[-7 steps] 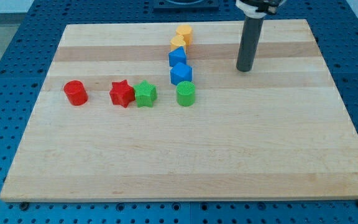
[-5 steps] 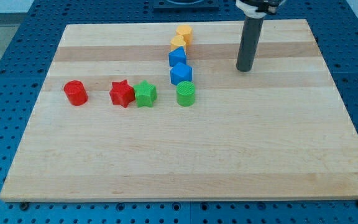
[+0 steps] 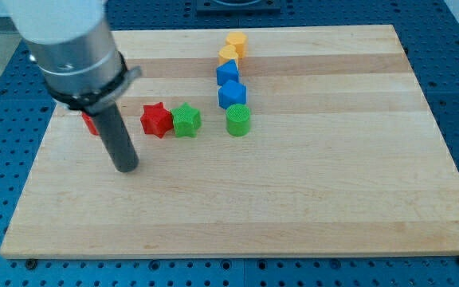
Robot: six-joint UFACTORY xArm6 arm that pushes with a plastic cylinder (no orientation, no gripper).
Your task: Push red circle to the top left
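Behind the dark rod, the red circle [image 3: 91,123] shows only as a sliver at the rod's left edge, near the left side of the worktop [image 3: 293,199]. My tip [image 3: 126,168] rests below and slightly right of the red circle, close to it; contact cannot be judged. No hand exists on this arm, just the rod. Right of the red circle sit a red star [image 3: 156,119] and a green star [image 3: 186,120], touching each other. Farther right stands a green cylinder [image 3: 238,120], with two blue blocks [image 3: 229,84] and two orange blocks [image 3: 233,48] lined up above it. Risk as I judge it: an off-centre push could let the red circle slip sideways, or carry it over the left edge.
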